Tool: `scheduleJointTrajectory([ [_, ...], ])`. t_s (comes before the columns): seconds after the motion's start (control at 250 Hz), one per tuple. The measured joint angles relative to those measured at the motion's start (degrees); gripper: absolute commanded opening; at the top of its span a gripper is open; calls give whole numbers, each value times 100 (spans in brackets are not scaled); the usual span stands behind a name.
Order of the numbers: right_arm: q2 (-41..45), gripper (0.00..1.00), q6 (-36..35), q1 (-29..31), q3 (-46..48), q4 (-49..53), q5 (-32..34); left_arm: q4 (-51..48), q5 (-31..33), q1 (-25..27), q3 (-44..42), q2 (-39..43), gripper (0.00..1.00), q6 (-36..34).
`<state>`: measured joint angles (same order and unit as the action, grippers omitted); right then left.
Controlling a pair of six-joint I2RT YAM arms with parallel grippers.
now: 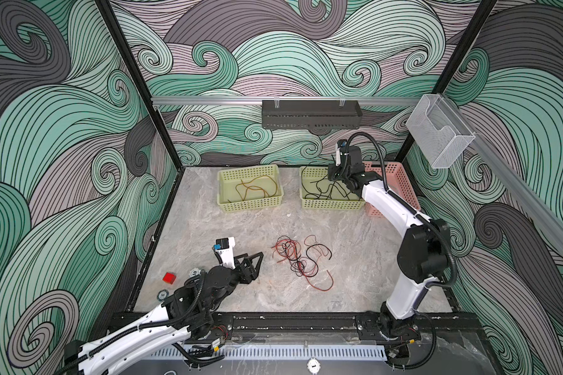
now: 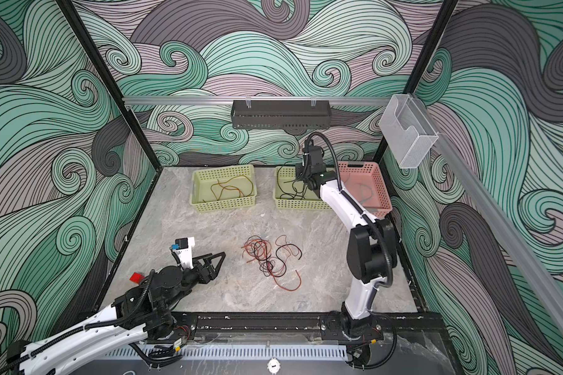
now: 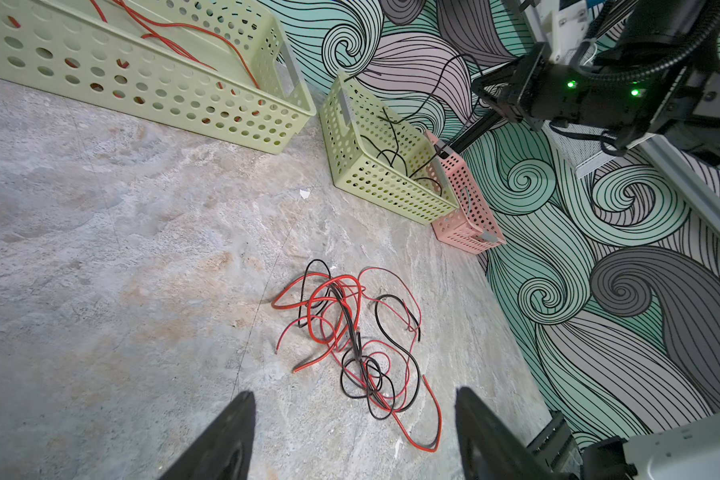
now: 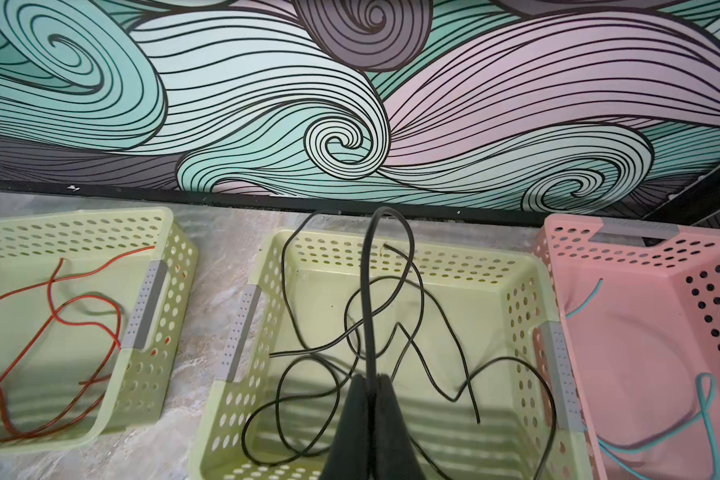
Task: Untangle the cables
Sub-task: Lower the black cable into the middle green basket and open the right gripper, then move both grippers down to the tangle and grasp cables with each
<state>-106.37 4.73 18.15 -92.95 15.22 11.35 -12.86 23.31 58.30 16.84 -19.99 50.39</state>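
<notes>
A tangle of red and black cables (image 1: 301, 259) (image 2: 270, 261) (image 3: 358, 340) lies loose on the marble table, mid-front. My left gripper (image 1: 257, 264) (image 2: 220, 264) (image 3: 354, 392) hovers just left of it, open and holding nothing. Over the middle green basket (image 1: 332, 204) (image 4: 533, 291), my right gripper (image 4: 371, 376) (image 1: 333, 177) is shut on a black cable (image 4: 366, 291), which loops up past the basket's far rim. More black cables lie in that basket. Red cables (image 4: 80, 299) lie in the left green basket (image 1: 223, 191), and teal ones (image 4: 703, 399) in the pink basket (image 1: 403, 185).
The three baskets stand in a row along the back wall. A red block (image 1: 169, 277) and small round discs (image 1: 162, 294) lie at the table's front left, beside my left arm. A black shelf (image 1: 311, 113) and a clear holder (image 1: 436, 133) hang on the rails.
</notes>
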Motion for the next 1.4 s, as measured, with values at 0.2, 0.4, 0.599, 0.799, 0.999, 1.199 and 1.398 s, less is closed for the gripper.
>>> scheduleJointTrajectory([
  [0.2,-730,1,0,-50,-446,522,20,-2,2,0,0,90,73,50],
  [0.4,-758,51,243,-179,-57,933,94,-2,11,-2,-2,111,73,66],
  [0.599,-297,58,474,-337,297,1316,472,55,50,0,2,-195,74,66],
  [0.799,1453,60,629,-157,1056,1325,551,63,50,-2,382,-1307,75,61],
  [0.999,3355,48,942,540,2538,852,319,175,-31,-2,1187,-2774,74,42],
  [1.199,3873,23,1368,1602,4341,330,-855,413,-234,-59,1569,-4098,66,125],
  [1.398,3259,40,1539,2138,5066,-4,-1696,715,-920,-387,1932,-5372,57,275],
])
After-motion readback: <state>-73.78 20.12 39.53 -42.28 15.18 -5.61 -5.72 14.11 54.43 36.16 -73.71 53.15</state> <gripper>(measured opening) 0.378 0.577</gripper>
